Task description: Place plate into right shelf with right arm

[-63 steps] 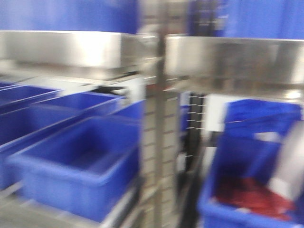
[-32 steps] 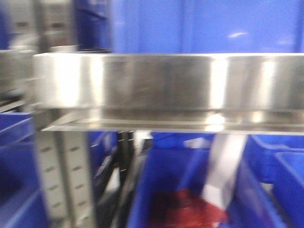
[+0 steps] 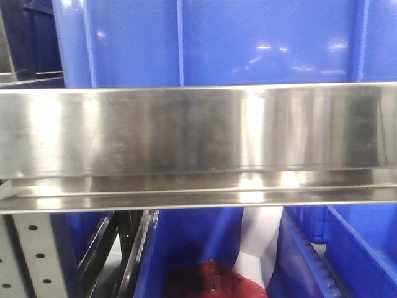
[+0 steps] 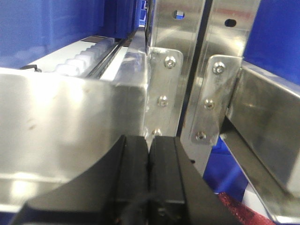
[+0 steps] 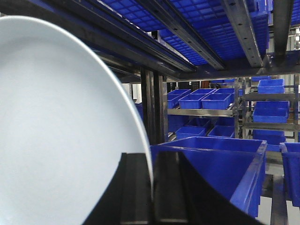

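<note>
1. The carrying step is in hand, by my reckoning: the right pincer (image 5: 151,187) has the plate (image 5: 61,126) and is still out in front of the shelf (image 3: 186,133), and the plate has not been set down.

2. The plate stands nearly on edge, its rim nipped between the two black fingers (image 5: 133,187), which are drawn in almost together on it. The white face fills the left of the wrist view.

3. A blue bin (image 5: 215,173) sits just beside and beyond the pincer, with the underside of an upper level overhead. Whether the plate is meant for that bin or a bare level I cannot tell from here.

4. The next move calls for tipping the plate flatter, easing it past the rails without knocking the rim, and only then letting go.

5. The left pincer (image 4: 149,183) is pressed fully together with nothing in it, parked close in front of the steel upright (image 4: 164,89).
</note>
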Controlling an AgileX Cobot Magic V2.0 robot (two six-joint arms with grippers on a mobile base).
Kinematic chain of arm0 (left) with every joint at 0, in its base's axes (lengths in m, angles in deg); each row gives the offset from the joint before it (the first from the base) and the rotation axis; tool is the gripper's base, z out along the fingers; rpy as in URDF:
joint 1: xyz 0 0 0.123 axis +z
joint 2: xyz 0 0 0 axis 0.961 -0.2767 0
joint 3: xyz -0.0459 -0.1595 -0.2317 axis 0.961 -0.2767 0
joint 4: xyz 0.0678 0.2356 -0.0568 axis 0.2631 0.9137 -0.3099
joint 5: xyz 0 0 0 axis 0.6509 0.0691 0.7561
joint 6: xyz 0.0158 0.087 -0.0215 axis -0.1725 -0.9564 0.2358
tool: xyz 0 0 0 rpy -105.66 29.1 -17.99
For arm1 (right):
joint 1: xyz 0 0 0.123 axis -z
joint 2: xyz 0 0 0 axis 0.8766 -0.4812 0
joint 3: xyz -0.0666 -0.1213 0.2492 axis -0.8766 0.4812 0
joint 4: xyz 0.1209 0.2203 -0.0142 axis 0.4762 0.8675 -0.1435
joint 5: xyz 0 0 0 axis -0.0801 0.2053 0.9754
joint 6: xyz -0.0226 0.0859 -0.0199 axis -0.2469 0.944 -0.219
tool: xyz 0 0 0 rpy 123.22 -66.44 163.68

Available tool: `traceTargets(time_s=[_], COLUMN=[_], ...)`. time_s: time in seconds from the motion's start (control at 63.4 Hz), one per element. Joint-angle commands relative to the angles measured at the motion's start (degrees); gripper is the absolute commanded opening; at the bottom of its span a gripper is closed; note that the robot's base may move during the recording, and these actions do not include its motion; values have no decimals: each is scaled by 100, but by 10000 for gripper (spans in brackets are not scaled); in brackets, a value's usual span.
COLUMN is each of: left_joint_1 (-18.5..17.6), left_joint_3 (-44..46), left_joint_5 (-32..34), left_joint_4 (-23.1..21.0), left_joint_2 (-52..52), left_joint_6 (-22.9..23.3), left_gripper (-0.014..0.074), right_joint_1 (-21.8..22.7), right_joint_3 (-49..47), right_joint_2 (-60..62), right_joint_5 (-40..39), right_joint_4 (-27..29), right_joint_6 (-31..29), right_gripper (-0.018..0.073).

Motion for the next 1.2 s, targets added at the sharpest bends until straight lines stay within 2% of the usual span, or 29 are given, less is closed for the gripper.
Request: traceTargets(time_s=[0.0, 0.331, 0.71, 0.9, 1.184], left_joint_1=[-10, -10, -10, -10, -10], left_joint_3=[-54, -54, -54, -54, -54], left_joint_5=[513, 513, 513, 513, 513], left_joint_4=[1, 1, 1, 1, 1], left_joint_2=[32, 32, 32, 32, 32], left_joint_6=[34, 34, 34, 34, 34], left_gripper=[-47, -47, -47, -47, -47], right_joint_1=[1, 1, 1, 1, 7], right_joint_3=[-166, -166, -194, -628, -1844], right_joint_2=[-99, -99, -312, -1185, -3340], right_joint_5=[-524, -798, -1694, -1801, -2205], right_joint_4=[-46, -46, -46, 267, 274], right_joint_6=[0, 0, 0, 0, -50], right_gripper=[67, 67, 67, 70, 70])
